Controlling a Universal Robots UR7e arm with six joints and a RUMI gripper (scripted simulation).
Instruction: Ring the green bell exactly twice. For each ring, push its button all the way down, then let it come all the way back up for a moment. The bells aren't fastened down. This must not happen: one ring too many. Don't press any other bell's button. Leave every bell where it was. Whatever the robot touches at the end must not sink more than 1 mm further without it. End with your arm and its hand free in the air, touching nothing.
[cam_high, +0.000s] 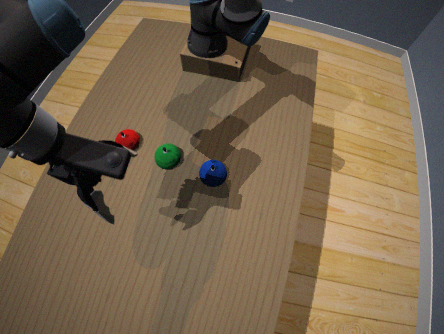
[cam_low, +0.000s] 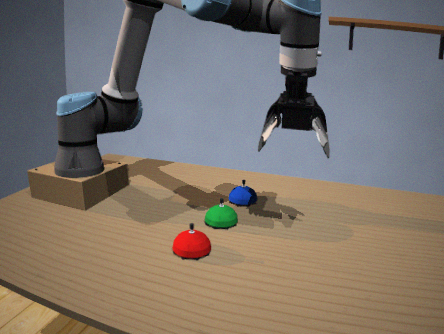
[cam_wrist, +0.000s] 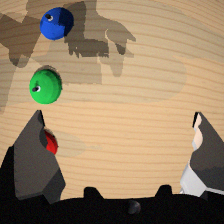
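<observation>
Wooden table top (cam_low: 350, 280), grain running lengthwise. Wooden mounting block (cam_low: 75, 187) at one end carries the arm's foot. Three dome bells stand in a straight diagonal row out from the block, apart from one another: blue bell (cam_low: 243, 195) nearest the far edge, green bell (cam_low: 221, 216) in the middle, red bell (cam_low: 191, 244) nearest the front edge. Each has an upright button.
</observation>
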